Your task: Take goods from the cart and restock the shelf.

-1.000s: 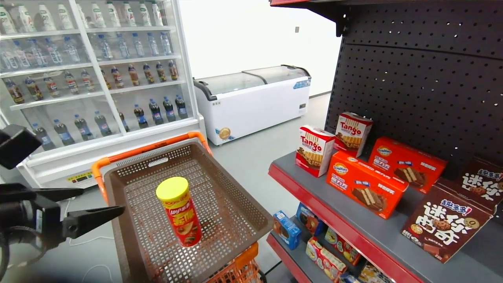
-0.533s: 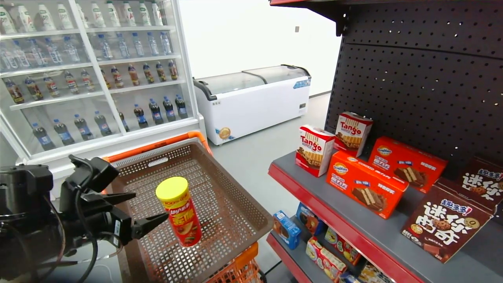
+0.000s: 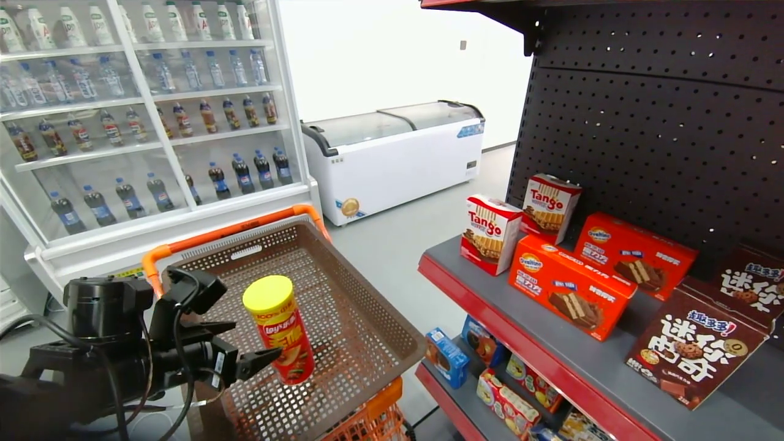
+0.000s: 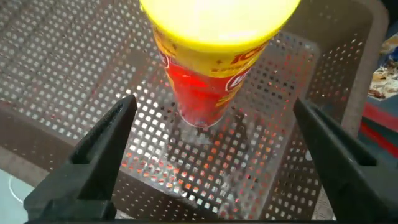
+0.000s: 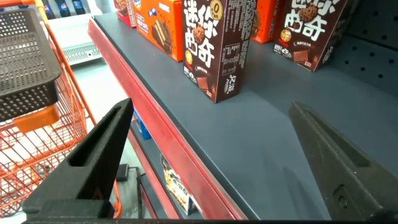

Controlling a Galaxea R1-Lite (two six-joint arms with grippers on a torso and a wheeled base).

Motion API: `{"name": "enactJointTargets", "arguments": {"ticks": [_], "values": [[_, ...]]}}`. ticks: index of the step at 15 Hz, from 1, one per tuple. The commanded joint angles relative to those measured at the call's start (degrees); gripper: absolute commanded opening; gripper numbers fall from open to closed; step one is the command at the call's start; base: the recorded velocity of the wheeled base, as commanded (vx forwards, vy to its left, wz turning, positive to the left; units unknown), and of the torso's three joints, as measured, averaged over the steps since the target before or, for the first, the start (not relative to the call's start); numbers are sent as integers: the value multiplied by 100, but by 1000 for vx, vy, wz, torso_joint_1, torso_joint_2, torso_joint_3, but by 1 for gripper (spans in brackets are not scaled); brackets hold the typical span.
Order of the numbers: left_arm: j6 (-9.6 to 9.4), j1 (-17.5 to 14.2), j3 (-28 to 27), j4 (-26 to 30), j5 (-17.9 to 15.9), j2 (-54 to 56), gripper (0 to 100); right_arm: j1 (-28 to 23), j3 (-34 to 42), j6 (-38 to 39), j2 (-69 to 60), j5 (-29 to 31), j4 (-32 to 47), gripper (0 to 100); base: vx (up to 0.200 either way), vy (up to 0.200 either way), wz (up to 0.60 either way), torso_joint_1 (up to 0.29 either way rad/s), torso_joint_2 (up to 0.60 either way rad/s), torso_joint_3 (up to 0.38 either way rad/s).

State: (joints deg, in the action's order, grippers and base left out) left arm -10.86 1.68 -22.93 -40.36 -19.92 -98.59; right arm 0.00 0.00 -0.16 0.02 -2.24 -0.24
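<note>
— Progress, as we read it?
— Early, we judge. The chip can (image 3: pixel 278 331) stands in the brown basket (image 3: pixel 380 300) of the cart (image 3: pixel 226 233), low and left of centre in the head view, not yet lifted. Our left pincer (image 3: pixel 257 338) is spread wide with a finger on each side of the can. We cannot tell whether either finger touches it.
— What is left for us?
— Nearly all of it, we think: closing on the can, lifting it out and setting it on the shelf (image 3: pixel 533 318) at the right of the frame. Our right pincer (image 5: pixel 214 162) hangs spread and empty over bare grey shelf, near a brown cookie box (image 5: pixel 214 50).
— The surface and the room?
— The shelf is flat grey with a red lip, backed by black pegboard (image 3: pixel 643 122), and carries wafer boxes (image 3: pixel 490 233) and orange boxes (image 3: pixel 569 288). A drinks cooler (image 3: pixel 141 110) takes the upper left, and a chest freezer (image 3: pixel 392 153) sits at centre on grey floor (image 3: pixel 392 245).
</note>
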Motion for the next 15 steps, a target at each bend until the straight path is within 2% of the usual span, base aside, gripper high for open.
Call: {"name": "enactJointTargets", "arguments": {"ticks": [1, 5, 6, 9, 15], "values": [[5, -10, -45, -15, -3, -284, 100, 0, 0, -2, 6, -4, -2, 100, 0, 0, 0, 0, 0, 0], [5, 51, -80, -534, -21, -627, 100, 0, 0, -2, 6, -4, -2, 100, 0, 0, 0, 0, 0, 0], [-4, 51, -89, -842, -12, -838, 100, 0, 0, -2, 6, -4, -2, 100, 0, 0, 0, 0, 0, 0], [-21, 69, -115, -1290, -3, -1145, 100, 0, 0, -2, 6, -4, -2, 100, 0, 0, 0, 0, 0, 0], [14, 245, -142, -1949, 14, -1743, 100, 0, 0, -2, 6, -4, -2, 100, 0, 0, 0, 0, 0, 0]]}}
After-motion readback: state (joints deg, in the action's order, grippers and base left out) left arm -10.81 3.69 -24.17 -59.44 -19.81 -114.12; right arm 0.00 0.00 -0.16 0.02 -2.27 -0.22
